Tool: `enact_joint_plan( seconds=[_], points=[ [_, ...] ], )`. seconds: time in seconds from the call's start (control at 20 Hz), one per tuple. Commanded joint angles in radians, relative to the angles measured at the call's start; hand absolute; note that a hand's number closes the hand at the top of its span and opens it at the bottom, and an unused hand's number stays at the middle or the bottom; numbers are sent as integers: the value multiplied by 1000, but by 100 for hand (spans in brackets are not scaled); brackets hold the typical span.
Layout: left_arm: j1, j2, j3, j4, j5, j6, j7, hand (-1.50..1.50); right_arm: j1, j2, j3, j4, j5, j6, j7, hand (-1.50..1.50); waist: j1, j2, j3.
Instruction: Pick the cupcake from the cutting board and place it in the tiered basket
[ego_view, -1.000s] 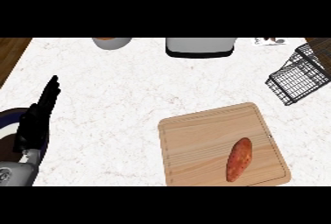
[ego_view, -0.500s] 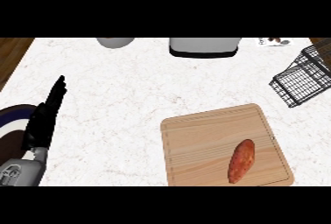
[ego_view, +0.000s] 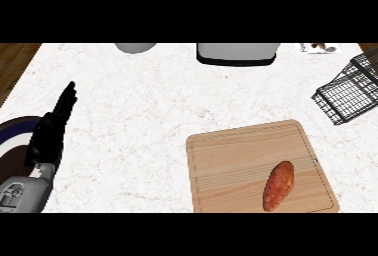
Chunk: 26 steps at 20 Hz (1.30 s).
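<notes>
A wooden cutting board (ego_view: 244, 160) lies on the marble counter at the lower right. On it rests a long reddish-brown item (ego_view: 278, 185) that looks like a sweet potato; no cupcake shows. The black wire tiered basket (ego_view: 345, 93) stands at the right edge, partly cut off. My left hand (ego_view: 52, 131) is at the left side, fingers straight and pointing up the counter, holding nothing, far from the board. My right hand does not show.
A dark-rimmed plate (ego_view: 13, 145) sits at the left edge, partly behind my left hand. At the back stand a grey toaster-like appliance (ego_view: 237, 53) and a grey bowl (ego_view: 135, 47). Wooden floor shows past the counter's far left corner.
The view has shifted slightly, so everything sits a little further right. My left hand has drifted a bit right and up, fingers still straight.
</notes>
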<state>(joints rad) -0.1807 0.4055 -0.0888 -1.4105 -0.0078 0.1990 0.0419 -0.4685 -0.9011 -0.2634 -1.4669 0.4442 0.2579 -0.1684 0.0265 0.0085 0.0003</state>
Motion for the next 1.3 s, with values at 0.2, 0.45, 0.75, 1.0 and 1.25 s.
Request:
enact_joint_plan(
  seconds=[0.2,0.45,0.75,1.0,1.25],
  points=[
    [39,-24,-25,-79,-44,2,38,0,-256,9,112,395,210,-143,-153,150,10,-3,0],
    [-15,-42,1,-32,-37,-7,41,0,-354,-13,116,673,234,-134,-364,150,7,1,0],
    [12,-33,20,-17,-42,-29,-3,0,-409,-8,118,895,257,-105,-506,150,9,2,1],
    [-14,-51,9,8,-48,-33,-5,0,-445,58,79,1033,205,18,-408,150,13,8,1],
    [-3,-77,7,-8,-88,4,13,0,-490,20,88,1140,253,18,-498,-150,6,2,1]
  ],
)
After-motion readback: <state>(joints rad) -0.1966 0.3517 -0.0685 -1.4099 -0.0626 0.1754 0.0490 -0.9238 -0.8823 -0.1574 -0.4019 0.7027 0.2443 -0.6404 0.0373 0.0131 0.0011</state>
